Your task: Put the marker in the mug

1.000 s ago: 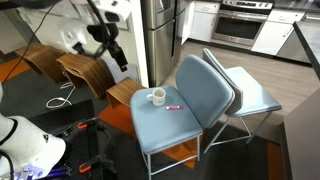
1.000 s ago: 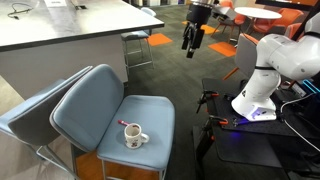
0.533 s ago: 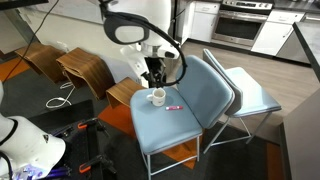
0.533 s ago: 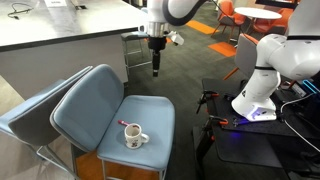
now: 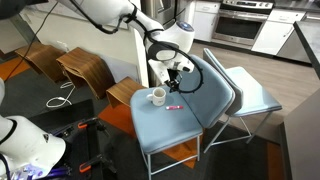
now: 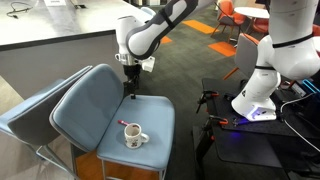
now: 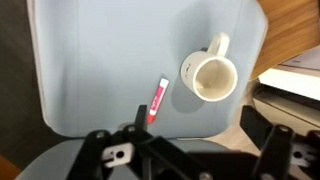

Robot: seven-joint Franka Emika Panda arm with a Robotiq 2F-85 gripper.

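Observation:
The pink-red marker (image 7: pixel 157 100) lies flat on the blue-grey chair seat (image 7: pixel 90 70), a little beside the white mug (image 7: pixel 210 78), which stands upright with a tan inside. Both exterior views show the marker (image 5: pixel 172 106) (image 6: pixel 124 124) and the mug (image 5: pixel 157 96) (image 6: pixel 134 137) too. My gripper (image 7: pixel 200 130) hangs above the seat, over its back part near the backrest (image 5: pixel 172 80) (image 6: pixel 129 90). Its fingers are spread wide and hold nothing. It touches neither the marker nor the mug.
A second blue chair (image 5: pixel 250 95) stands back to back with the first one. Wooden chairs (image 5: pixel 85 72) stand beside it. A white robot base (image 6: pixel 262 90) and a grey counter (image 6: pixel 70 30) are near. The seat's side edge (image 6: pixel 140 165) is close to the mug.
The arm has swung from well away from the chair to just above the seat and come lower. The marker and the mug have not moved.

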